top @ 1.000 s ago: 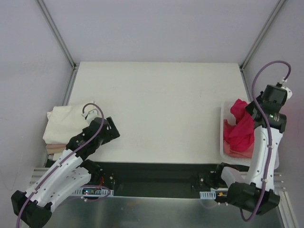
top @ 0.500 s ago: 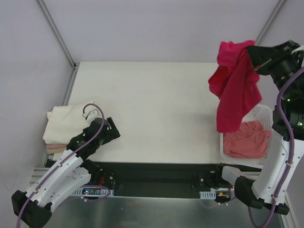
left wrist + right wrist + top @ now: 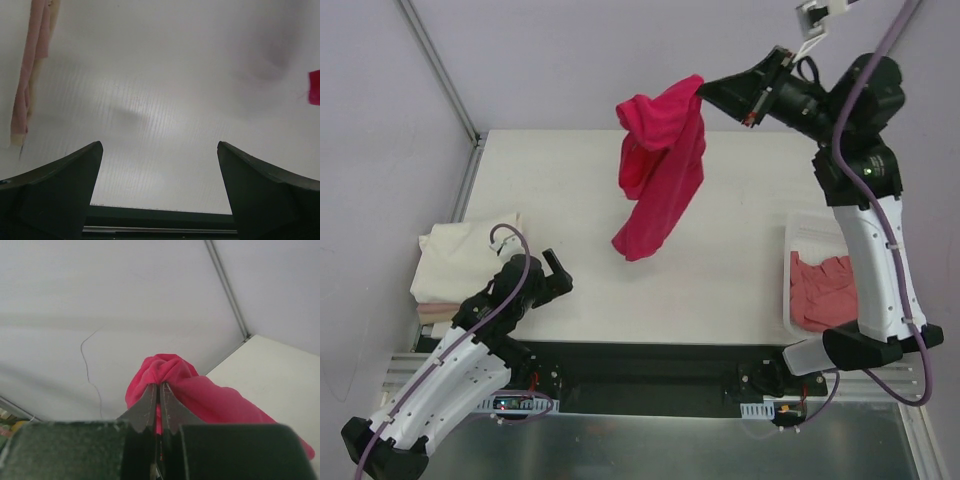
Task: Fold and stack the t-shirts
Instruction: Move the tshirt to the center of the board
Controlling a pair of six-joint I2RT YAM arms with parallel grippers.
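My right gripper point(image 3: 700, 88) point(image 3: 160, 386) is raised high over the far middle of the table, shut on the crimson-pink t-shirt point(image 3: 658, 172) point(image 3: 200, 397), which hangs down bunched in the air. A salmon-pink t-shirt point(image 3: 822, 288) lies in the white mesh basket point(image 3: 788, 262) at the right edge. A cream-white t-shirt point(image 3: 455, 258) lies folded at the left edge on a pink layer point(image 3: 31, 65). My left gripper point(image 3: 554, 272) point(image 3: 159, 146) hovers low beside that pile, open and holding nothing. A corner of the crimson shirt point(image 3: 314, 87) shows in the left wrist view.
The white table point(image 3: 650, 190) stretches between the pile and the basket. Metal frame posts point(image 3: 440, 70) rise at the far corners. The arms' mounting rail point(image 3: 650, 375) runs along the near edge.
My right arm has lifted the crimson-pink shirt out of the basket and swung it up and left over the table's middle. The salmon-pink shirt is now uncovered. The left arm barely shifted.
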